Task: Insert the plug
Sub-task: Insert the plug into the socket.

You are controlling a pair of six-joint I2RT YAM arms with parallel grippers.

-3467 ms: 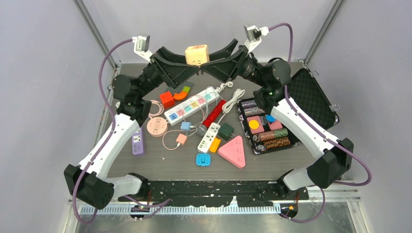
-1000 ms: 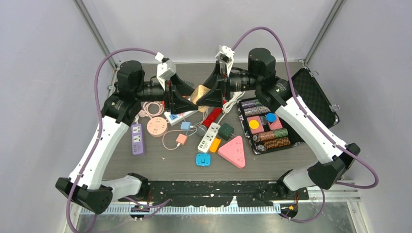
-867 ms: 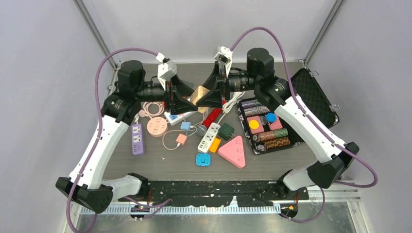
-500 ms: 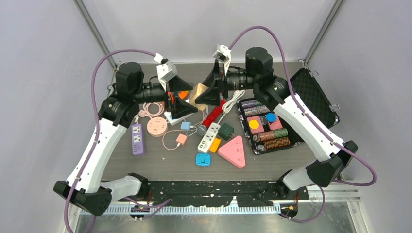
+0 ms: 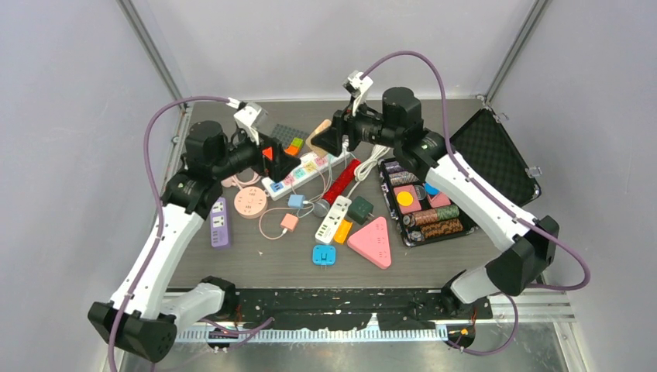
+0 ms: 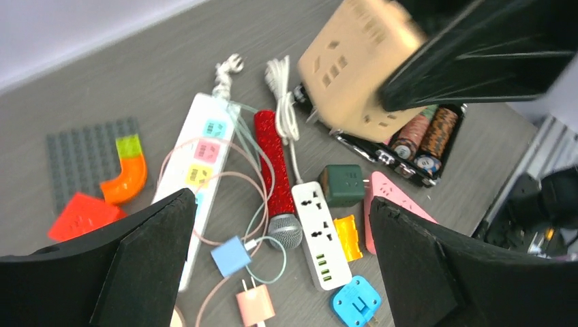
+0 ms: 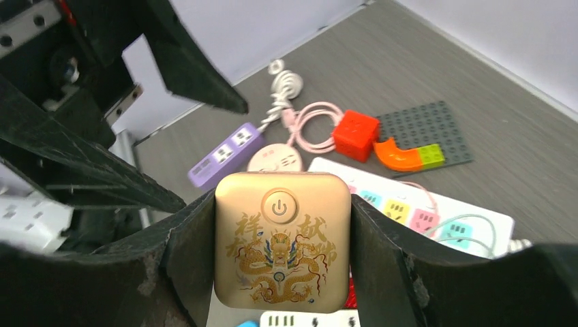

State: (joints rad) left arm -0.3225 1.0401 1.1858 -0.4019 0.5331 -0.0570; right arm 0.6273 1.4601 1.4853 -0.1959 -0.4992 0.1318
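Observation:
The plug is a gold cube adapter with a dragon print and a power button. My right gripper is shut on its two sides and holds it in the air over the back middle of the table. From above, the plug hangs just behind the long white power strip with coloured sockets. In the left wrist view the plug shows its side sockets. My left gripper is open and empty, apart from the plug on its right, with jaws spread wide.
On the table lie a red microphone, a short white strip, a green cube, a pink triangular strip, a blue adapter and a purple strip. An open case of poker chips sits on the right.
My left gripper has opened, let go of the plug and drawn back to the left. The right gripper keeps hold of the plug, and the right arm has shifted slightly.

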